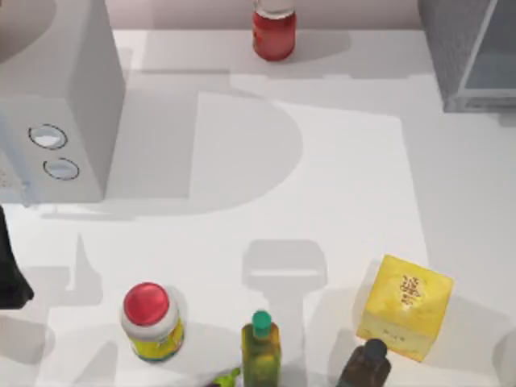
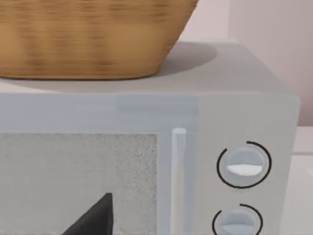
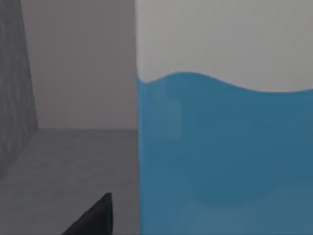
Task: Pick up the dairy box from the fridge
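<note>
Right wrist view puts my right pincer (image 3: 93,218) inside the fridge (image 3: 17,83), close against the dairy box (image 3: 220,147); I cannot tell whether the fingers are apart or together. The carton's smooth, flat blue side with a white top stands on the grey fridge floor beside the speckled wall. Judging by this, I should centre on the flat faces and squeeze gently. My left pincer (image 2: 93,218) idles before the white box (image 2: 244,112).

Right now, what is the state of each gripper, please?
Left gripper: facing the white box with dials; state cannot be told.
Right gripper: beside the dairy box; state cannot be told.
</note>
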Action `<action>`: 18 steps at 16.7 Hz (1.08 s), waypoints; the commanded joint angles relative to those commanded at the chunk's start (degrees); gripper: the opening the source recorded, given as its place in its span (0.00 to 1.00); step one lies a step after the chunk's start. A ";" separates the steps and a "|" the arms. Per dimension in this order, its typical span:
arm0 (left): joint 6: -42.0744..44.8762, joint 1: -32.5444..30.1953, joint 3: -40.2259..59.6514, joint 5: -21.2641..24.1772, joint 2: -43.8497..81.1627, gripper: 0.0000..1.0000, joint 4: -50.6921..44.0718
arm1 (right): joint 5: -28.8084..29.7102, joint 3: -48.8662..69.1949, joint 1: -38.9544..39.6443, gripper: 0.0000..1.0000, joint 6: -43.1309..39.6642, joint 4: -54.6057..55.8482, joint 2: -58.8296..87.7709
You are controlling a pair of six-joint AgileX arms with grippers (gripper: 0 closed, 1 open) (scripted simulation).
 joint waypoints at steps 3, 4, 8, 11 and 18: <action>0.00 0.00 0.00 0.00 0.00 1.00 0.00 | 0.96 7.12 0.91 1.00 -0.03 -3.36 3.37; 0.00 0.00 0.00 0.00 0.00 1.00 0.00 | 1.19 8.46 1.14 1.00 -0.05 -4.20 4.06; 0.00 0.00 0.00 0.00 0.00 1.00 0.00 | 1.38 9.34 1.32 1.00 -0.06 -4.85 4.49; 0.00 0.00 0.00 0.00 0.00 1.00 0.00 | 1.38 9.34 1.32 0.85 -0.06 -4.85 4.49; 0.00 0.00 0.00 0.00 0.00 1.00 0.00 | 1.38 9.34 1.32 0.32 -0.06 -4.85 4.49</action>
